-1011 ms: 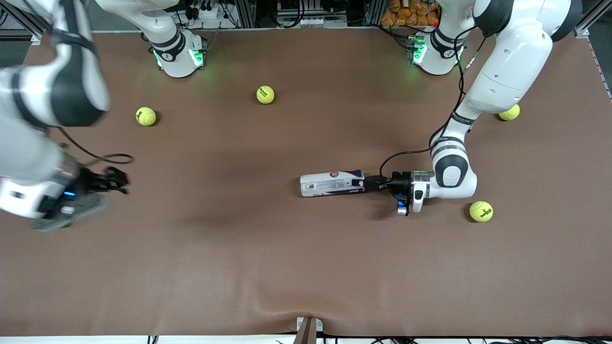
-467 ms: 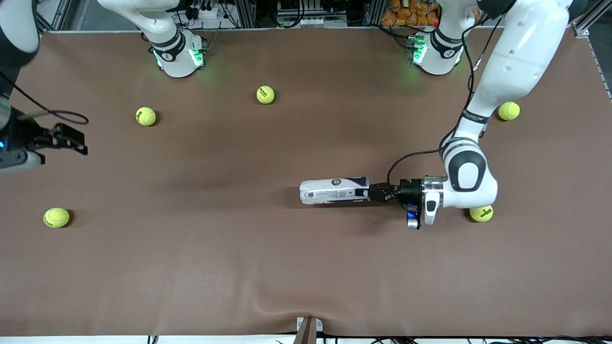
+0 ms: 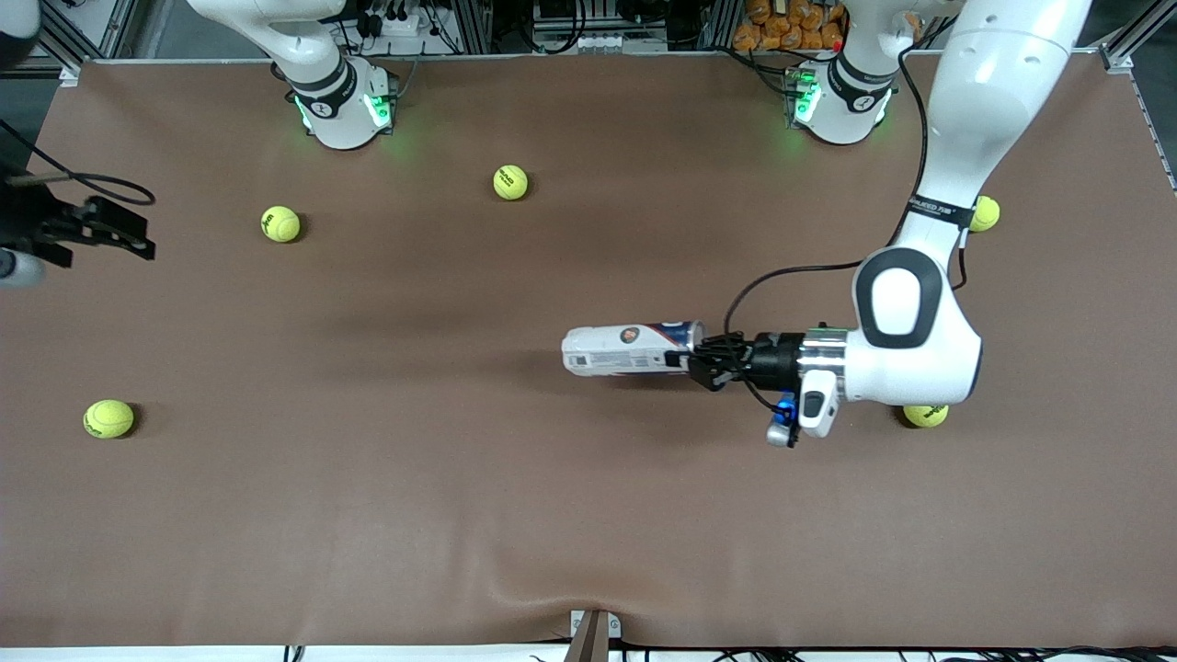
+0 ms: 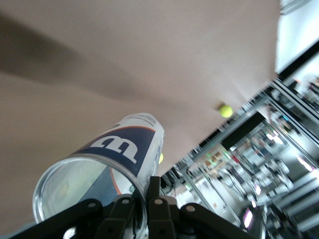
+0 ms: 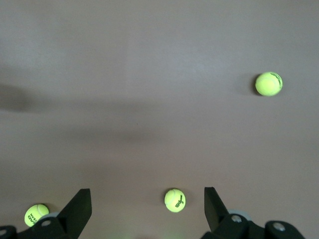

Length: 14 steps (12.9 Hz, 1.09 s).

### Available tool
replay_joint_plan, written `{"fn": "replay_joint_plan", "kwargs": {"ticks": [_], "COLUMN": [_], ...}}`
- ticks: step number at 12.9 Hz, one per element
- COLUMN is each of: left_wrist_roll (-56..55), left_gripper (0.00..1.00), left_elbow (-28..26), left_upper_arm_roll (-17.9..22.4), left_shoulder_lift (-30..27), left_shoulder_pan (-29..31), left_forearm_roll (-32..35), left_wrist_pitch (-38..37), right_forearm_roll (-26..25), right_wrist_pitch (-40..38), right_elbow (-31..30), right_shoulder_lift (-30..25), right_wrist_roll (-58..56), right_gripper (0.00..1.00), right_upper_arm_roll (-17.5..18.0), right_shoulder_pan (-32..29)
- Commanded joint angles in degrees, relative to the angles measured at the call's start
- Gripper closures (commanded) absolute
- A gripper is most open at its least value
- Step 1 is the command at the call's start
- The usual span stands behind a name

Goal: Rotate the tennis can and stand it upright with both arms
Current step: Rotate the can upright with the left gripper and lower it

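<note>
The tennis can (image 3: 625,348) is held level on its side, high over the middle of the brown table, its closed end pointing toward the right arm's end. My left gripper (image 3: 696,360) is shut on the can's open silvery rim. In the left wrist view one finger (image 4: 154,185) presses outside the can (image 4: 107,159) and the other is inside the rim, with my left gripper (image 4: 144,193) closed on it. My right gripper (image 3: 129,232) hovers open and empty over the table's edge at the right arm's end. Its own view shows it (image 5: 147,211) over bare cloth and balls.
Loose tennis balls lie about: two (image 3: 280,223) (image 3: 510,182) near the right arm's base, one (image 3: 108,418) below my right gripper. Two (image 3: 985,213) (image 3: 924,416) are partly hidden by the left arm. The right wrist view shows three balls (image 5: 269,83) (image 5: 175,200) (image 5: 36,214).
My left arm has raised and rolled its wrist, carrying the can slightly toward the bases and the right arm's end. My right arm has drawn back to the table's edge, uncovering a ball.
</note>
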Motion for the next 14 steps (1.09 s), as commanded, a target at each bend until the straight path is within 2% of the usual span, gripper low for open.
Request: {"fn": "replay_joint_plan", "kwargs": {"ticks": [1, 6, 9, 10, 14], "left_wrist_roll": [-11.4, -28.6, -35.0, -36.0, -36.3], "left_gripper": [1.0, 1.0, 1.0, 1.0, 1.0], "left_elbow": [5.4, 12.5, 14.0, 14.4, 14.7], "left_upper_arm_roll": [0.8, 1.2, 3.9, 6.3, 23.6], "left_shoulder_lift": [1.3, 1.6, 2.1, 3.0, 5.7], "left_shoulder_pan": [-4.1, -12.8, -19.4, -23.5, -41.0], "left_forearm_roll": [6.5, 27.1, 35.2, 38.0, 42.3], "left_wrist_pitch": [0.6, 1.9, 2.0, 2.1, 2.1], "right_forearm_roll": [0.9, 1.0, 0.3, 0.3, -1.0], "right_wrist_pitch": [-2.5, -6.5, -4.2, -3.5, -0.3], "right_elbow": [1.0, 1.1, 1.4, 1.8, 1.6], "right_shoulder_lift": [-0.5, -2.4, -1.8, -1.8, -1.2], "right_wrist_roll": [0.9, 7.0, 6.8, 6.9, 6.9], "right_gripper": [0.0, 0.0, 0.0, 0.0, 0.0], "right_upper_arm_roll": [0.8, 0.6, 0.8, 0.8, 0.7], "right_shoulder_pan": [-2.4, -2.6, -2.6, -2.6, -3.1]}}
